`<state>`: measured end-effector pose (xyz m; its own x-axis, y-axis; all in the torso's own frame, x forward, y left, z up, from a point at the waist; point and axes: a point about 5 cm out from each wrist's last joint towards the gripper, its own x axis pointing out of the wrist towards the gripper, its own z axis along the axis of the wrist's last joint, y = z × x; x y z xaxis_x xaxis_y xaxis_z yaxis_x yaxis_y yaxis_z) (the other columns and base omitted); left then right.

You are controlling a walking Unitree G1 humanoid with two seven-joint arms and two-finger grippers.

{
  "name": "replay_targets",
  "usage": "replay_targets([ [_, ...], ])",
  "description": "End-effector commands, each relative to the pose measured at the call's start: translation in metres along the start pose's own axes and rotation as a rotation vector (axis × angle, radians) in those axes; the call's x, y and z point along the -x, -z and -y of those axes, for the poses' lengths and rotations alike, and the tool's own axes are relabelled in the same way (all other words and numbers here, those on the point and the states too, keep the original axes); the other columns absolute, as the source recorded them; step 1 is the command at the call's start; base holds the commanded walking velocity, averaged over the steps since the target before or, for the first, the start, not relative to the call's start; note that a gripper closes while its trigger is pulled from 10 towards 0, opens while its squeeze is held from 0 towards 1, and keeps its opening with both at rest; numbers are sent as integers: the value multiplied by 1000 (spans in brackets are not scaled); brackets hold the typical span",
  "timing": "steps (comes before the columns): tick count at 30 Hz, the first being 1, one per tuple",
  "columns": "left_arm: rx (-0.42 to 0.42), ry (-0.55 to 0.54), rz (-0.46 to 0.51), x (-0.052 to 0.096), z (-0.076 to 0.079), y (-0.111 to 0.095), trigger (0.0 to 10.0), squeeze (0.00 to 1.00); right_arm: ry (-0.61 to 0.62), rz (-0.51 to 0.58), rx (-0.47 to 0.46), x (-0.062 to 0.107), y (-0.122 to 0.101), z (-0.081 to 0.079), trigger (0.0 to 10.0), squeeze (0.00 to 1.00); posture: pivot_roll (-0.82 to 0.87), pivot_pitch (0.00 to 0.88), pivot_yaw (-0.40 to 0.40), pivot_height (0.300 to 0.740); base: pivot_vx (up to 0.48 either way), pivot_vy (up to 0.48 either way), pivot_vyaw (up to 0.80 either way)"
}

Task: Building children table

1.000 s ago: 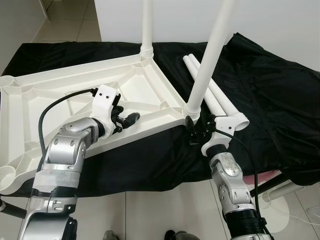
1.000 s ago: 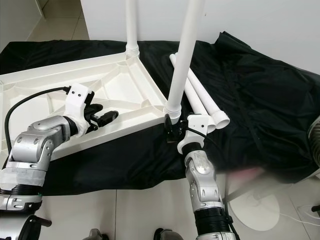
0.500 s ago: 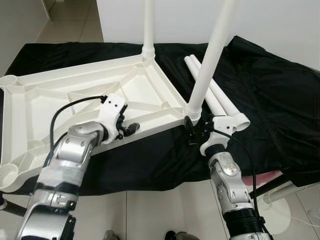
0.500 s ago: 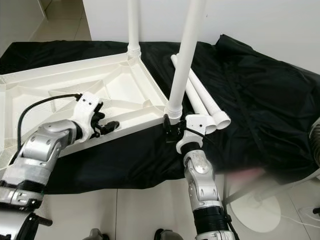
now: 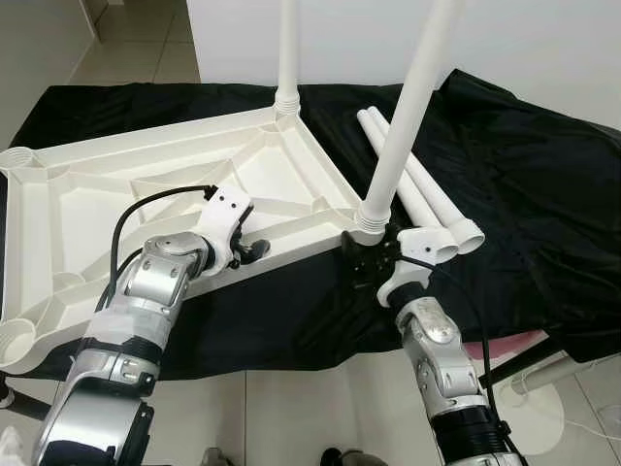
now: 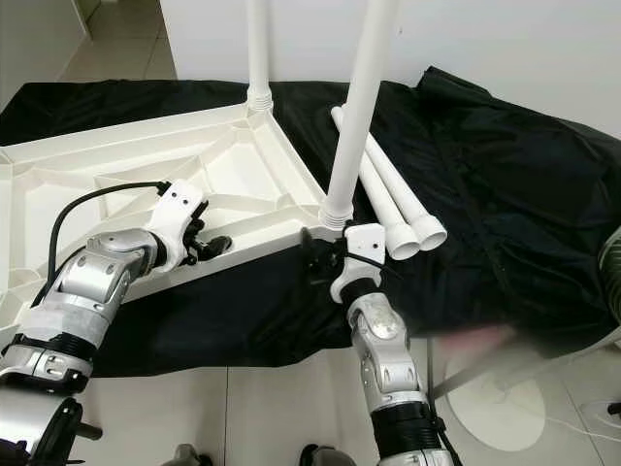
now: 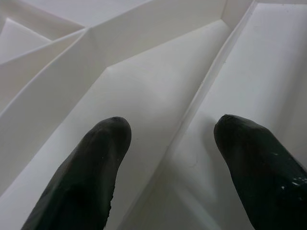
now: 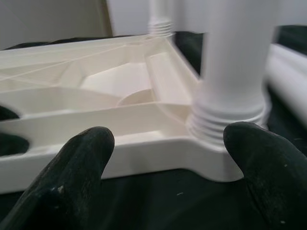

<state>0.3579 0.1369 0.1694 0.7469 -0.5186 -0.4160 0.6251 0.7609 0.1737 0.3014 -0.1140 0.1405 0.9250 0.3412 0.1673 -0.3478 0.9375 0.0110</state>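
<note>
The white plastic table top [image 5: 87, 194] lies upside down on a black cloth. Two white legs stand screwed into its corners, one at the far corner [image 5: 286, 49] and one at the near right corner [image 5: 408, 116]. Two loose legs [image 5: 427, 189] lie on the cloth to the right. My left gripper [image 5: 254, 249] is open over the table top's near rim, and in the left wrist view its fingers [image 7: 81, 177] straddle a rib. My right gripper [image 5: 361, 260] is open just in front of the near leg's threaded base [image 8: 230, 110], not touching it.
The black cloth [image 5: 524, 194] covers the whole work surface and hangs over its near edge. A white wall stands behind. A tiled floor lies below, with a round white stand base [image 5: 543, 413] at the lower right.
My left gripper has come down lower over the near rim. My right gripper has drawn back a little leftward from the leg's base.
</note>
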Motion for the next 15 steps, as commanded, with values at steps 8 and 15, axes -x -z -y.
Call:
replay_targets([
  [8, -34, -104, -44, -6, -3, 7, 10000, 0, -164, -106, 89, 12, 15, -1, 10000, 0, -42, 81, -5, 740, 0, 0, 0],
  [15, -38, -126, -42, -8, -3, 8, 0, 0, -145, -104, 94, 12, 13, 4, 10000, 0, -43, 81, -5, 740, 0, 0, 0],
])
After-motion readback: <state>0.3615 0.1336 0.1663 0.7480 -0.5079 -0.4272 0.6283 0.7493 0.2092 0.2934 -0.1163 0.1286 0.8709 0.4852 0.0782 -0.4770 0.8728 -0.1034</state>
